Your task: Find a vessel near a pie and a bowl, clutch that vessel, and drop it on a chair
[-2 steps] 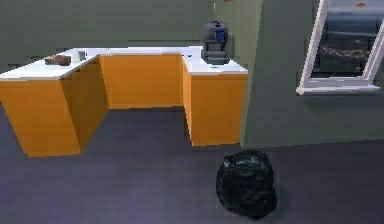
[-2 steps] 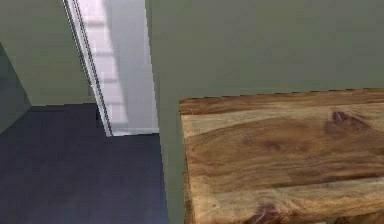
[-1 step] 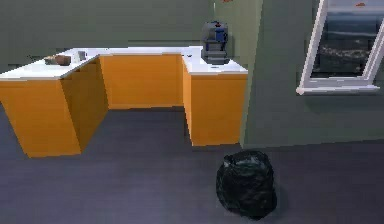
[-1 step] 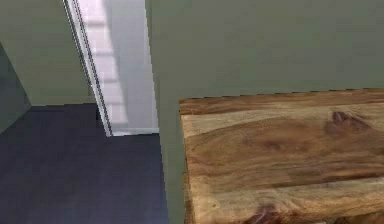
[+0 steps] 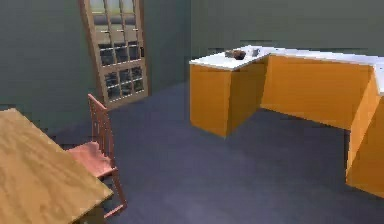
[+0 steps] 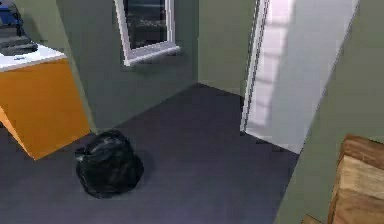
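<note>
Gripper: I can't tell its state from these feeds, so I can't place it relative to anything either. I can't confirm a vessel. The best candidates are two small things on the white top of the orange U-shaped counter (image 5: 230, 95), toward the far end of its left arm in the forward view: a brown blob (image 5: 237, 53) and a paler blob (image 5: 253, 49) just beside it, both too small to name. A reddish wooden chair (image 5: 100, 140) stands well apart from the counter, across bare dark floor, pulled up to a wooden table (image 5: 35, 170) that the frame's bottom-left corner cuts off. A glass-paned door (image 5: 118, 50) is in the wall beyond the chair, away from the counter. In the arm side view, an orange counter end (image 6: 40, 105) sits at the left edge, and a dark object (image 6: 18, 46) on its white top is cut by the frame and unidentifiable. A black rubbish bag (image 6: 108, 162) lies on the floor just beside that counter end. A window (image 6: 150, 30) is in the wall behind it, and a white door (image 6: 285, 75) is well apart. A wooden furniture piece (image 6: 360, 185) is clipped at the bottom right, and I can't tell what it is.
</note>
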Robot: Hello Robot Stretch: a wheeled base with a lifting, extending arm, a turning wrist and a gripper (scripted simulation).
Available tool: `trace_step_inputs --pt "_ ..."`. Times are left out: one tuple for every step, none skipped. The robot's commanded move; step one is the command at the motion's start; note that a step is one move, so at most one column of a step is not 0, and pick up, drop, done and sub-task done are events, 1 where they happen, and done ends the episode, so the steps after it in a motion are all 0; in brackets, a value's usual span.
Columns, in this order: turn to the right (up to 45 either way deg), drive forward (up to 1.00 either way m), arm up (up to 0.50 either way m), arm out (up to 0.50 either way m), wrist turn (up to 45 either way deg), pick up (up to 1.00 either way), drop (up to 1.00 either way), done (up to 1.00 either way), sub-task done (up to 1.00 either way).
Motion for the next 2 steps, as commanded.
trace_step_inputs --pt "45.0 0.00 0.00 0.00 0.0 0.00 0.00 0.00 0.00" --pt "0.0 0.25 0.00 0.00 0.0 0.00 0.00 0.00 0.00"
